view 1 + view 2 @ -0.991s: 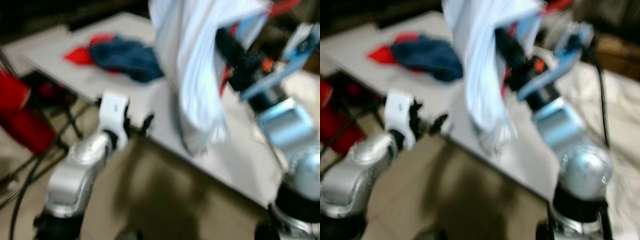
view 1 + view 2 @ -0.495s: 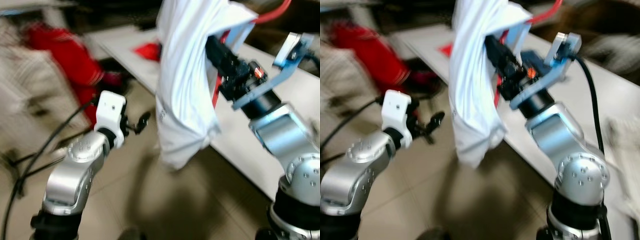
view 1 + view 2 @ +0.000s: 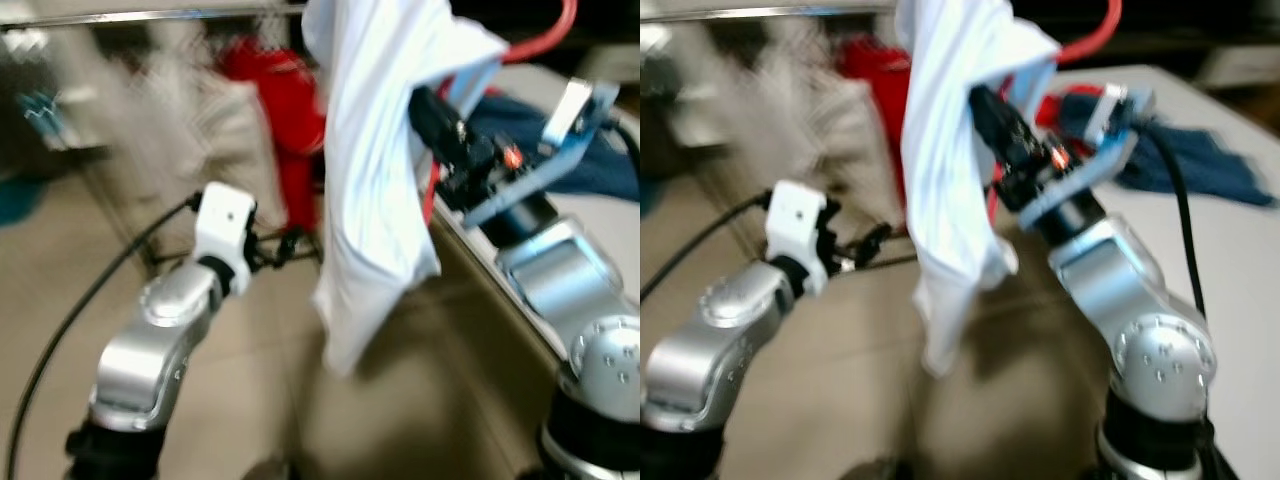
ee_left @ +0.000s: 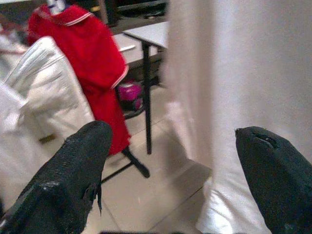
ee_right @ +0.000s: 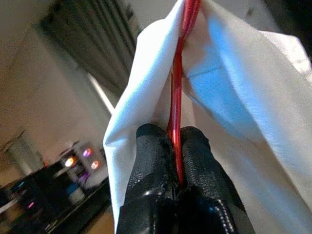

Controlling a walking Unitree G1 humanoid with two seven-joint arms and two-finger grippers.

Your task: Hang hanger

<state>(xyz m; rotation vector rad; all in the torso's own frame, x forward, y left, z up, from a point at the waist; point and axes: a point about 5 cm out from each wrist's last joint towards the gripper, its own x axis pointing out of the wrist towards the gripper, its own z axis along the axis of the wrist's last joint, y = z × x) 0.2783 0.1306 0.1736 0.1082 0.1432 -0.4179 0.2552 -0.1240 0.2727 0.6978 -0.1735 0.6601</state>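
Swung round since half a second ago: table (image 3: 1240,260) with blue cloth (image 3: 1200,165) now off to the right, a rail (image 3: 150,15) hung with a red garment (image 3: 285,110) and pale garments (image 3: 190,120) now ahead. Still clamped in the right gripper (image 5: 174,146), fingers pressed together on the red hanger (image 5: 176,92), white shirt (image 3: 375,170) draped over it and dangling between both arms, partly hiding the red garment. Left gripper (image 4: 170,170) held low beside the shirt, fingers (image 4: 73,175) spread wide, nothing between them. Seen from the left wrist: a table leg (image 4: 146,97) near the red garment. Seen from the right wrist: hanger wire running up inside the shirt's folds.
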